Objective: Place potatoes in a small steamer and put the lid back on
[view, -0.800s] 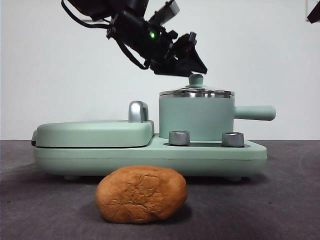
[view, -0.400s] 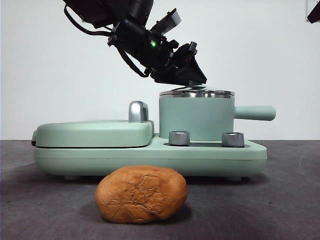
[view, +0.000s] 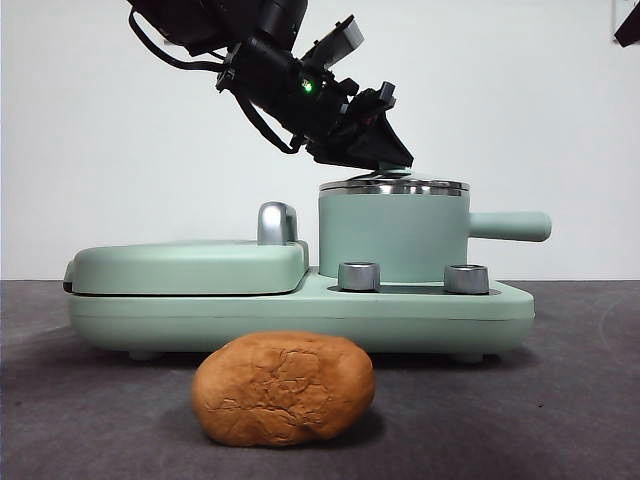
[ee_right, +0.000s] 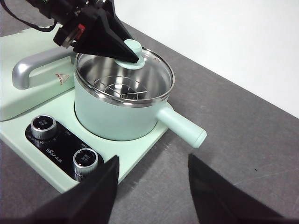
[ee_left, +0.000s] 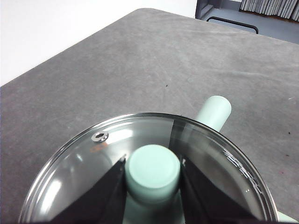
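A big mint-green cooker base (view: 300, 305) sits on the gray table (view: 560, 400). On its left side is a flat green griddle (view: 185, 267) with a shiny handle (view: 276, 222). Two round silver knobs (view: 359, 276) are on the near side of the base. The small steamer (view: 392, 235) stands on the right part of the base, and its straight handle (view: 510, 226) points right. Inside the pot a wire rack (ee_right: 119, 88) shows through the glass.

The potato (view: 283, 388) lies on the table near the camera, in front of the base and apart from it.

The lid (ee_left: 145, 172) sits on the steamer. The left gripper (ee_left: 153, 175) comes down from the upper left, and its two jaws are one on each side of the green knob (ee_left: 153, 171). They look like they squeeze it, but the touch is hard to see. The right gripper (ee_right: 152, 186) waits off to the side with its jaws partly open, holding nothing.
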Robot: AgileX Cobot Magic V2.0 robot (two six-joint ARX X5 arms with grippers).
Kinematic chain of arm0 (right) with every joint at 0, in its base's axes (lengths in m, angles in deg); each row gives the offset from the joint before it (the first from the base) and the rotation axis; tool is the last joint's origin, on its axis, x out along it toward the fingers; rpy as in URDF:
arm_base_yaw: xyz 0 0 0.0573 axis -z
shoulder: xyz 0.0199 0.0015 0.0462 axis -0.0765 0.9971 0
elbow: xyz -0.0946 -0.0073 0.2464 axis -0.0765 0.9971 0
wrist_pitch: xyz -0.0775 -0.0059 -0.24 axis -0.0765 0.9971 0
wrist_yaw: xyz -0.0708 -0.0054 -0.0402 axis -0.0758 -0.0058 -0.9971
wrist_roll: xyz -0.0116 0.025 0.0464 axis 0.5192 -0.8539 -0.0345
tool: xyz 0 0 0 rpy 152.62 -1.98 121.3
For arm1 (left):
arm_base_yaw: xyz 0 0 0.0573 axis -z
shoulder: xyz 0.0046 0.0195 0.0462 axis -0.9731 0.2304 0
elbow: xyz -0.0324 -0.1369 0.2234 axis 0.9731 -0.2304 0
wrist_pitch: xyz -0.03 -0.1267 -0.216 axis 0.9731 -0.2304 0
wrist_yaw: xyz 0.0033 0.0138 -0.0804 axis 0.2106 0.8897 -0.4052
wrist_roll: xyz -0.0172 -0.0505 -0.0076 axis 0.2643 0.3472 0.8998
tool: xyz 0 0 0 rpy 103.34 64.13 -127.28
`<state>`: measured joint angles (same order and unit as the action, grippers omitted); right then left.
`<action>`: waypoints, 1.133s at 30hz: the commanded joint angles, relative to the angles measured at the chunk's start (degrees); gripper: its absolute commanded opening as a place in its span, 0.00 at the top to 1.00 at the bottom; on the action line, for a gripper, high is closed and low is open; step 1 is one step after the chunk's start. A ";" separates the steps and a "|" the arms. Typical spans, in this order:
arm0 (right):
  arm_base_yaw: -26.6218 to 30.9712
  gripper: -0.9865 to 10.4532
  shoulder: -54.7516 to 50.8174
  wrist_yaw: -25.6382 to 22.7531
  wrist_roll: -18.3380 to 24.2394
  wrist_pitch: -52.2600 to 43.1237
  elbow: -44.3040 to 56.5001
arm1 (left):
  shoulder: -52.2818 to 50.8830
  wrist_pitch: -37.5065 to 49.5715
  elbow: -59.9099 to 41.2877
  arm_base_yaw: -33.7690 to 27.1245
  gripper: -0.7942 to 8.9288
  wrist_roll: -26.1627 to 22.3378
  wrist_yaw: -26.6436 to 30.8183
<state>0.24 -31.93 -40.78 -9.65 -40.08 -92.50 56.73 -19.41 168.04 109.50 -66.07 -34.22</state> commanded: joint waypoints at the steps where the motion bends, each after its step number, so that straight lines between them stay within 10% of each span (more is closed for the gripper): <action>1: -0.24 0.71 0.33 -0.20 -0.61 -0.15 -0.90 | 0.70 0.90 1.64 0.48 0.91 0.09 0.26; 16: -0.24 0.71 0.31 -0.20 -0.61 -0.17 -0.90 | -8.44 -0.68 1.64 0.42 0.91 0.42 0.22; 34: -7.41 0.71 0.52 -0.22 -0.59 -0.20 -0.90 | -24.37 -25.51 1.38 -3.74 0.91 -0.24 3.23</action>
<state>-6.27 -31.91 -40.89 -9.65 -40.08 -92.50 33.00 -44.94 168.04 105.67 -65.28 -30.94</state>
